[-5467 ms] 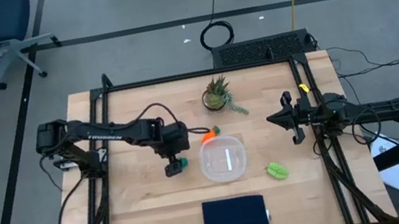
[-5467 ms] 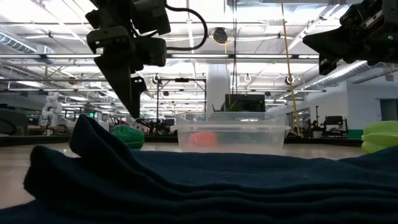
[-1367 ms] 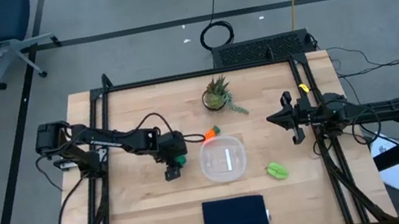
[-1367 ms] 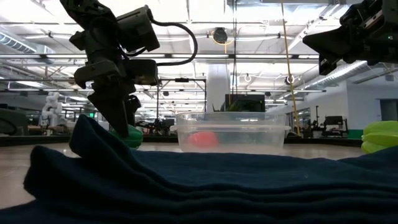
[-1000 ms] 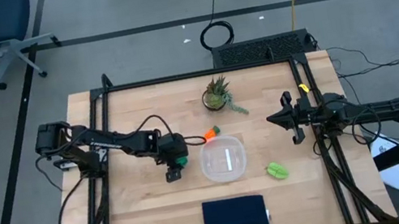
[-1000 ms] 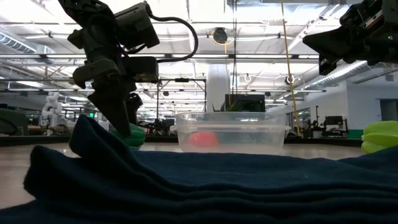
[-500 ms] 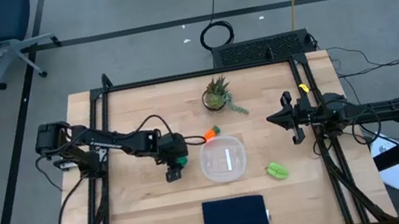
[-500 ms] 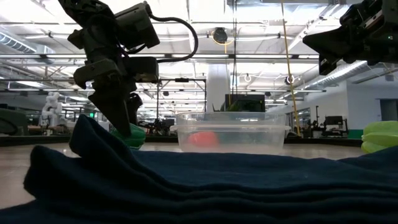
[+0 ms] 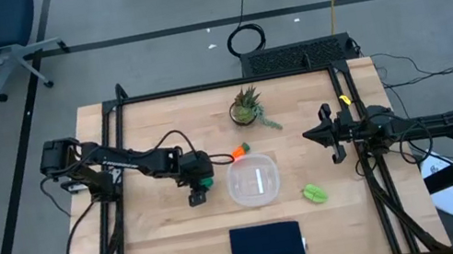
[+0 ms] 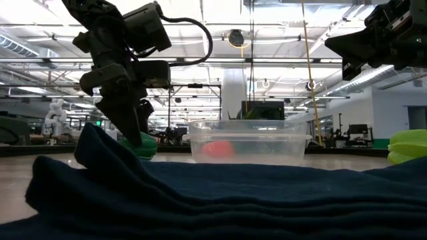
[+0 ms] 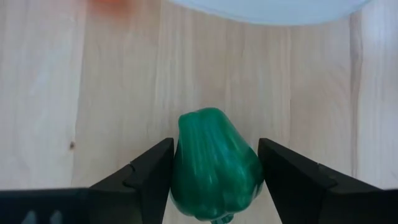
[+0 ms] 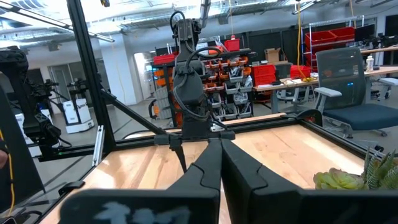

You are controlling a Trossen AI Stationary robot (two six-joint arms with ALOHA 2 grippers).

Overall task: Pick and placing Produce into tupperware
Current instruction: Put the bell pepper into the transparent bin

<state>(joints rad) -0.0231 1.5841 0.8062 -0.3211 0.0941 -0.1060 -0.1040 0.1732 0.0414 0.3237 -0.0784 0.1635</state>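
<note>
Low view, foreground: dark cloth (image 10: 200, 197). Left-centre of high view: left arm bent low, left gripper (image 9: 199, 189) pointing down, fingers closed on green pepper (image 11: 214, 165) at table level, just left of clear container (image 9: 254, 183). Centre right: right gripper (image 9: 329, 135) raised, fingers together, holding nothing.

wooden table (image 9: 168, 221), tupperware (image 9: 254, 183), navy cloth (image 9: 267, 244)
</note>
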